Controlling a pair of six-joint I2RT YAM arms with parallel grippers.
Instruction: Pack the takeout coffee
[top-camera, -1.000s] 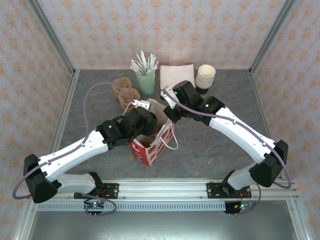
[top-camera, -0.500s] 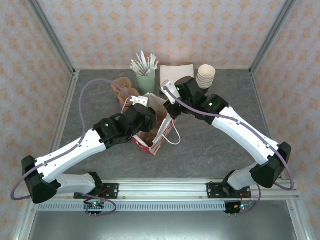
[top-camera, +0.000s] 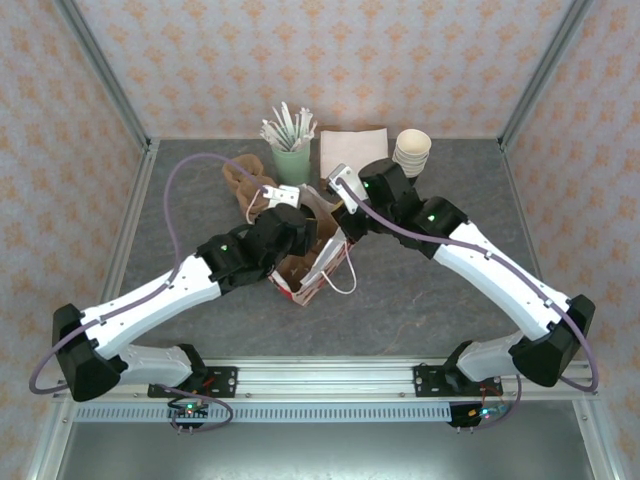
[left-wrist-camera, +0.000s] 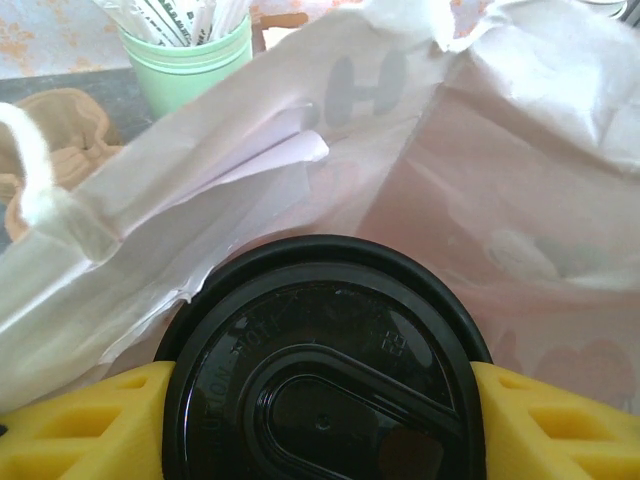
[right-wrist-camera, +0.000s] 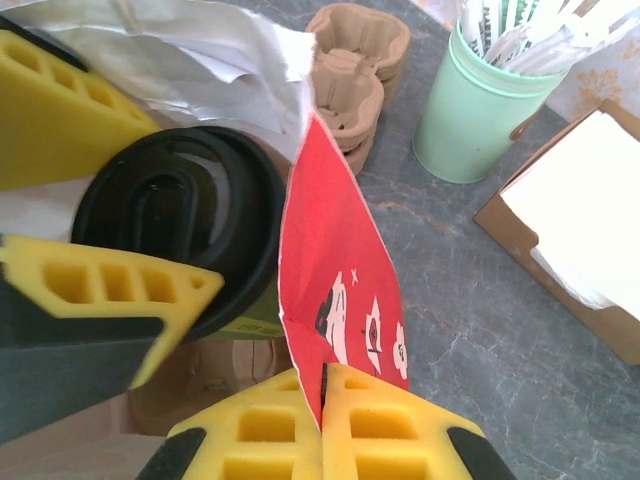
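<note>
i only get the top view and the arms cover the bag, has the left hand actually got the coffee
observer: Yes. In the left wrist view the left hand grips the takeout coffee, one yellow finger on each side of it.
operator: and the right hand, just hovering or what
observer: The right wrist view has the right hand shut on the top edge of the paper bag, pinching its red wall.
operator: so is the cup in yet
observer: Its lid sits on the inner side of that red wall, at the mouth. I cannot tell how deep.
</note>
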